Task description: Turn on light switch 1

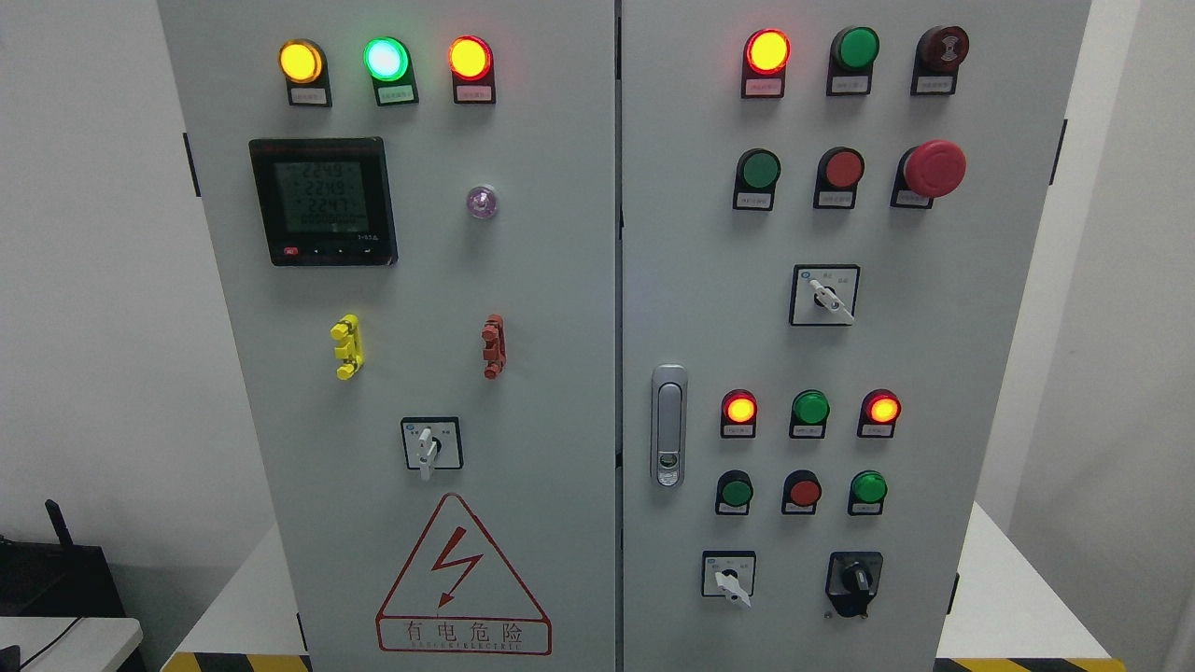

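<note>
Control cabinet (pixel 560 280) front, no robot hand in view; finger state could not be told.
Which control was light switch 1 could not be determined; rotary selector switches sat at left door (pixel 430 444), right door centre (pixel 823 295) and bottom (pixel 728 574).

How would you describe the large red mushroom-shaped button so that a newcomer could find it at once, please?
Start at the right door of the grey cabinet and find its second row of controls. The mushroom button ends that row on the right, beside a flat red button. It alone has a wide domed red cap that sticks out.
</note>
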`<control>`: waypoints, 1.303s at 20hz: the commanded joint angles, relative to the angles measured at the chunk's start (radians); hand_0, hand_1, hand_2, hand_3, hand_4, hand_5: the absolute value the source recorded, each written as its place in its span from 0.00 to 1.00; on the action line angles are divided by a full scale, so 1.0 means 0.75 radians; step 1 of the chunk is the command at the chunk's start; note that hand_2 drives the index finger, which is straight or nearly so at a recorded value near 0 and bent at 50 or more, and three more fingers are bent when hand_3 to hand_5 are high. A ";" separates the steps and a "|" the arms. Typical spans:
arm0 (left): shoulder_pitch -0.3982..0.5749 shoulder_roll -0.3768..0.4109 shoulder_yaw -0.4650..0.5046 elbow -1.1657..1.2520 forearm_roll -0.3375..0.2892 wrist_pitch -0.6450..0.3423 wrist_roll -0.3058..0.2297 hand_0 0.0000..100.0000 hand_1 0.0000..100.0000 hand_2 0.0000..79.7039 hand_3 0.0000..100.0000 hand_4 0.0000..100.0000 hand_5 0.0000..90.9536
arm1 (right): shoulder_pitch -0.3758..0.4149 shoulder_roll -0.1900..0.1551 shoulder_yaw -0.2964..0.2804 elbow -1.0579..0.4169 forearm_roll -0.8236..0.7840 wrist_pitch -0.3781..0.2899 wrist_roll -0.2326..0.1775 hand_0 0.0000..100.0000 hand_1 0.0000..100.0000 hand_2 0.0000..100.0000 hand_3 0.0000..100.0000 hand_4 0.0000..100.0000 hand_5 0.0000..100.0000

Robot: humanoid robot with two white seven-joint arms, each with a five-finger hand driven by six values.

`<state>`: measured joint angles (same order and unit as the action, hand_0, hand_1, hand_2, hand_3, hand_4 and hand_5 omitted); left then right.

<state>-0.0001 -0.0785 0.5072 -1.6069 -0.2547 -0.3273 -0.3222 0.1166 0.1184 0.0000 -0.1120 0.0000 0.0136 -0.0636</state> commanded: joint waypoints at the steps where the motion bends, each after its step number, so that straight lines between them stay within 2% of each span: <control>1: -0.083 -0.020 -0.099 -0.169 -0.004 0.040 0.004 0.09 0.19 0.54 0.74 0.81 0.75 | 0.000 0.000 0.022 0.000 -0.033 0.000 -0.001 0.12 0.39 0.00 0.00 0.00 0.00; 7: -0.204 -0.032 -0.212 -0.169 -0.006 0.140 0.037 0.05 0.23 0.57 0.77 0.83 0.79 | 0.000 0.000 0.022 0.000 -0.033 0.000 -0.001 0.12 0.39 0.00 0.00 0.00 0.00; 11: -0.215 -0.034 -0.328 -0.175 -0.008 0.181 0.172 0.04 0.24 0.57 0.77 0.83 0.79 | 0.000 0.000 0.022 0.000 -0.033 0.000 0.001 0.12 0.39 0.00 0.00 0.00 0.00; 15: -0.217 -0.034 -0.418 -0.222 -0.008 0.262 0.202 0.04 0.24 0.57 0.78 0.84 0.80 | 0.000 0.002 0.022 0.000 -0.033 0.000 -0.001 0.12 0.39 0.00 0.00 0.00 0.00; 19: -0.219 -0.034 -0.500 -0.287 -0.006 0.397 0.280 0.04 0.25 0.58 0.80 0.85 0.81 | 0.000 0.002 0.022 0.000 -0.033 0.000 -0.001 0.12 0.39 0.00 0.00 0.00 0.00; 26: -0.247 -0.036 -0.576 -0.328 -0.008 0.539 0.401 0.03 0.30 0.60 0.83 0.89 0.87 | 0.000 0.000 0.022 0.000 -0.033 0.000 -0.001 0.12 0.39 0.00 0.00 0.00 0.00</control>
<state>-0.1670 -0.1011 0.1990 -1.7883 -0.2602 0.0386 -0.0551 0.1165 0.1188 0.0000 -0.1120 0.0000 0.0136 -0.0597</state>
